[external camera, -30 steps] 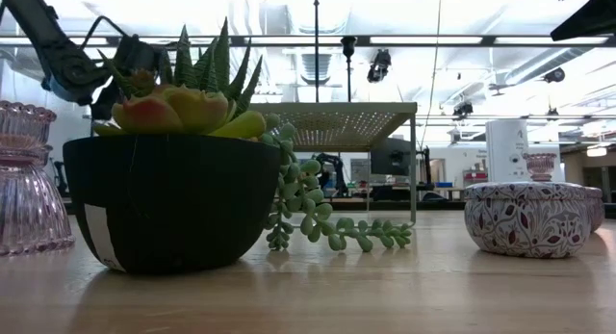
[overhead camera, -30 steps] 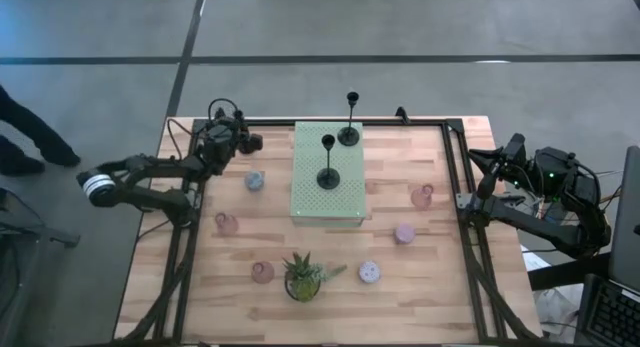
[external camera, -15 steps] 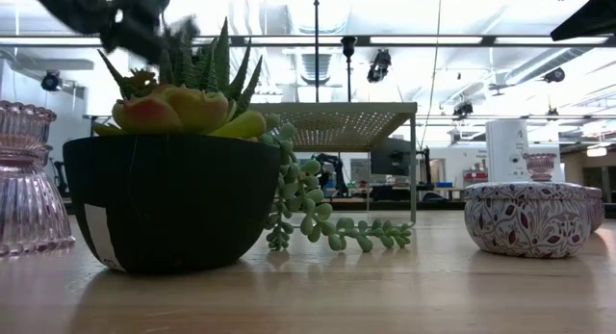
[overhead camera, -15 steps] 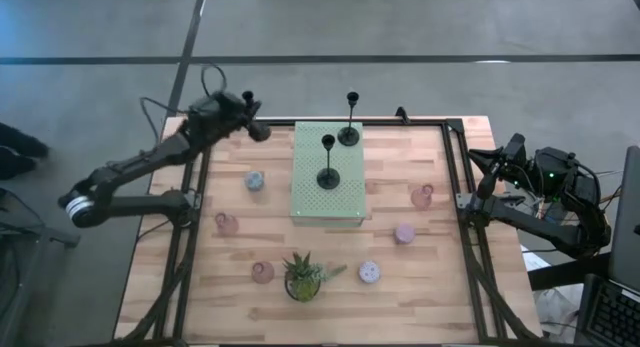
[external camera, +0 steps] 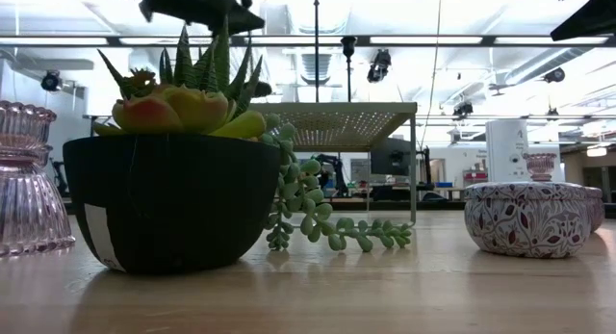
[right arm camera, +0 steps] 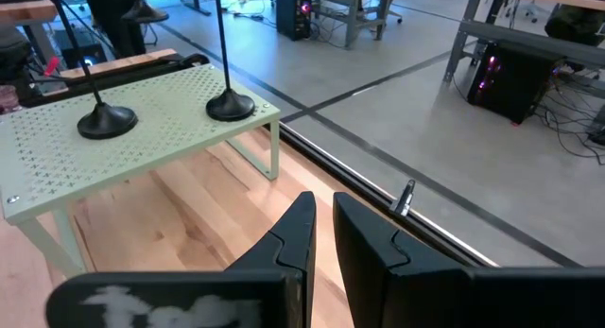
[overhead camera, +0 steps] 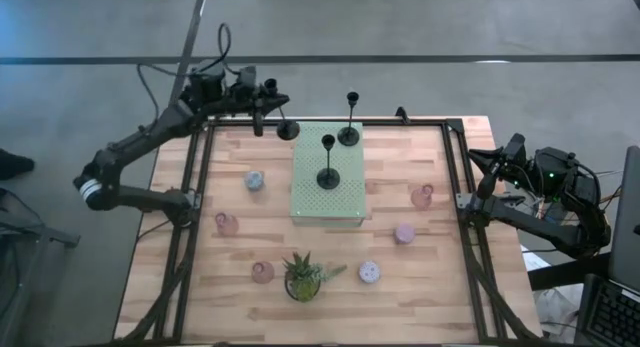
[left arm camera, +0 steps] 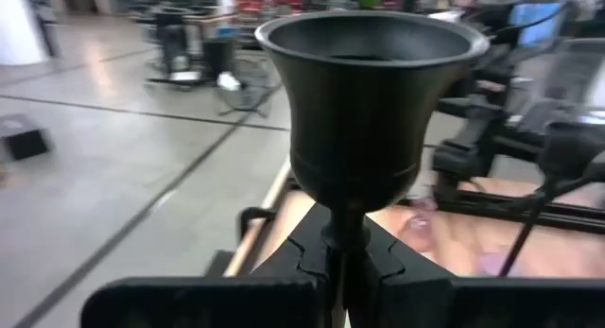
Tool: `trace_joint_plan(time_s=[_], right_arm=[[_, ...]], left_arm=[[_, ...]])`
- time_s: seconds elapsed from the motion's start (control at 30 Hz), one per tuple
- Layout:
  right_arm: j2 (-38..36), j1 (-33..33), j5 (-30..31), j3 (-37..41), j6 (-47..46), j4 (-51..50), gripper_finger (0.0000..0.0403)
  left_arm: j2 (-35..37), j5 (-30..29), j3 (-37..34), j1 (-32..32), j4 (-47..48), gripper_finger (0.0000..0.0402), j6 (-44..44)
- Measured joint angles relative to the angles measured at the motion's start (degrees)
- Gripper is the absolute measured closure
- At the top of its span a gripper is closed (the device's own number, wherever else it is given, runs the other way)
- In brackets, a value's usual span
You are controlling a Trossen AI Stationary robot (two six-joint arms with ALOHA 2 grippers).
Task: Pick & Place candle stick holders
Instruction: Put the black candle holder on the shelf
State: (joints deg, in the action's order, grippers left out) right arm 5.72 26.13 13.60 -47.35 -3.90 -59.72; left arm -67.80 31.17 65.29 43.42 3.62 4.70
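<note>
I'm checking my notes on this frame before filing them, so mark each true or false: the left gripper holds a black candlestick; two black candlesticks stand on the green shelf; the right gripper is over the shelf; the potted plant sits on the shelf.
1. The left gripper holds a black candlestick: true, it is shut on the stem.
2. Two black candlesticks stand on the green shelf: true.
3. The right gripper is over the shelf: false, it waits at the table's right edge.
4. The potted plant sits on the shelf: false, it stands on the table in front of it.
</note>
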Motion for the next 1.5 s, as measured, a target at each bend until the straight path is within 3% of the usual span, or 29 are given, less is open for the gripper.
trace_joint_plan(time_s=[0.4,0.83,1.5], right_arm=[[0.0,0.0,0.0,0.0,0.0,0.0,0.0369],[0.0,0.0,0.0,0.0,0.0,0.0,0.0369],[0.0,0.0,0.0,0.0,0.0,0.0,0.0369]], left_arm=[[-11.2,2.6,5.8,-1.3,-0.1,0.0392,2.7],[-15.2,2.8,5.7,-2.4,-0.7,0.0392,8.8],[-20.6,3.6,5.7,-2.9,-7.3,0.0392,9.2]])
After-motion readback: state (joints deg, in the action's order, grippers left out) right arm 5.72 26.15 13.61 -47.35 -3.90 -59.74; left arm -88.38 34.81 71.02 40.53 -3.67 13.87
